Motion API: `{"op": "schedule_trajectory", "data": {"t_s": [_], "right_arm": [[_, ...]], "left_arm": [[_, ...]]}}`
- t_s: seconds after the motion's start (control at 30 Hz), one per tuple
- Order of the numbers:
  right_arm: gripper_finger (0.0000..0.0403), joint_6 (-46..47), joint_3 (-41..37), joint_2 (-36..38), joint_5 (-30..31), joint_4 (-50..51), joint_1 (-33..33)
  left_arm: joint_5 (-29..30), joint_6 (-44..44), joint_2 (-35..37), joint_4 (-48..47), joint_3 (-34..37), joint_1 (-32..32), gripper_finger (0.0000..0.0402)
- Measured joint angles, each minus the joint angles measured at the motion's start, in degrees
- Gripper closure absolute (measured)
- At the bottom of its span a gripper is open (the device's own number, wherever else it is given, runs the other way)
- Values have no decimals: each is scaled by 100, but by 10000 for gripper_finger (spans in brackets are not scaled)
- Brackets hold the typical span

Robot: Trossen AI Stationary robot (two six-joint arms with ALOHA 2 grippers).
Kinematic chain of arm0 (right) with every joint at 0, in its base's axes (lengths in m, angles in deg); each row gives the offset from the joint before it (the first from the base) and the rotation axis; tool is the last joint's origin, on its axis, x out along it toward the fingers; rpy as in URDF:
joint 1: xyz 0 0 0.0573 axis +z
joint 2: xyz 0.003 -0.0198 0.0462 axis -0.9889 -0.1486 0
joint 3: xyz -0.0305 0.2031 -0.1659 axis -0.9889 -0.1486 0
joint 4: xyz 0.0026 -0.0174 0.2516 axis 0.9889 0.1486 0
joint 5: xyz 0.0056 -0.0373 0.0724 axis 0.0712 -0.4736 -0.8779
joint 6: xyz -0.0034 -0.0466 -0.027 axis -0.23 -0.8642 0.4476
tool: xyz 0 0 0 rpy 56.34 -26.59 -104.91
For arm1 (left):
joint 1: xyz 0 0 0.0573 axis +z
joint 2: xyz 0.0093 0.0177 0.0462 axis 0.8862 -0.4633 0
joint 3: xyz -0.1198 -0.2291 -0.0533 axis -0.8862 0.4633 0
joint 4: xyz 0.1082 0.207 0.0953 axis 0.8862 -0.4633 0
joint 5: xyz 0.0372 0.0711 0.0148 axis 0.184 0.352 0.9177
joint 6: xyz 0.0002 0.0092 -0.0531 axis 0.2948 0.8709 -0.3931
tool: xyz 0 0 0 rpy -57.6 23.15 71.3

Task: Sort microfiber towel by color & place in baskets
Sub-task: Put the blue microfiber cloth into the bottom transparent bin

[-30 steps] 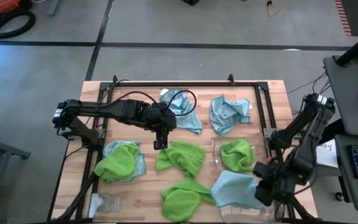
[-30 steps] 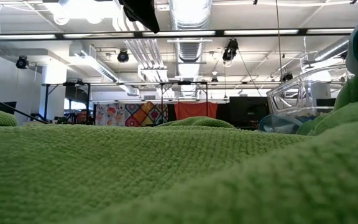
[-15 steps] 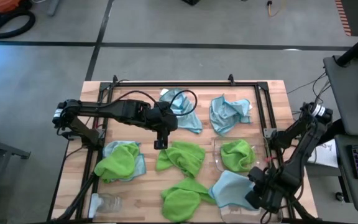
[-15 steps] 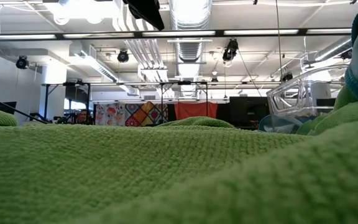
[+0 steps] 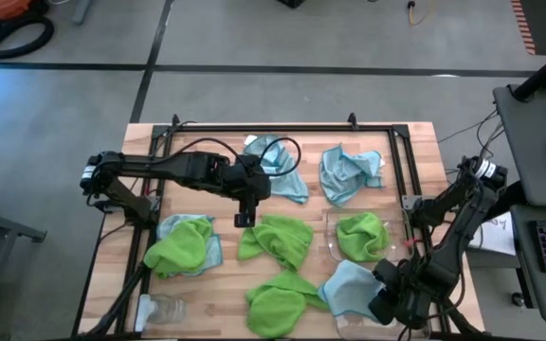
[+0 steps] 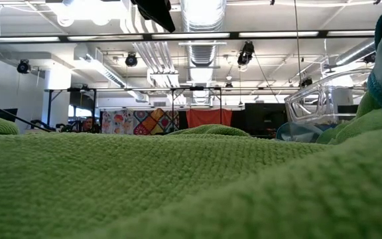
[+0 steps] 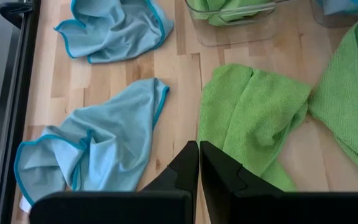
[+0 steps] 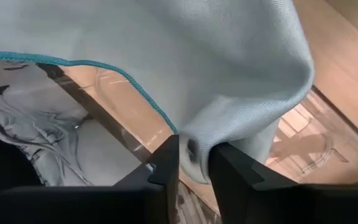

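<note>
We are pinching a blue towel (image 8: 166, 56) with our right gripper (image 8: 194, 163) over the near-right basket (image 5: 347, 328); our left gripper (image 7: 199, 163), pressed together, is hovering mid-table.

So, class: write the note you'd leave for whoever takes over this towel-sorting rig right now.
Left end effector: shut, empty, above the table's middle.
Right end effector: fingers around a fold of a blue towel over the near-right basket.
Done: one green towel in the other basket.
Left: three green and three blue towels loose on the table.
</note>
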Motion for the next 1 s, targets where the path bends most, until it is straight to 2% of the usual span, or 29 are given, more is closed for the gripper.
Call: {"op": "schedule_trajectory", "data": {"t_s": [0.2,0.37,0.5,0.7,0.83,1.0], "right_arm": [[298,882,56,16,-844,-205,0],[298,988,467,77,-844,-233,0],[308,243,801,77,-113,-32,-29],[326,-1310,941,79,1387,1068,-236],[333,-2026,883,79,1956,1666,-710],[335,-2655,879,126,3245,2075,-1521]], "left_arm": [[-1,36,0,-21,2,0,402],[-1,49,0,-21,1,0,402],[-3,48,0,-21,2,0,402],[-3,20,0,-21,1,0,402],[-3,-49,0,-21,1,0,402],[-3,-145,0,-21,1,-1,402]]}}
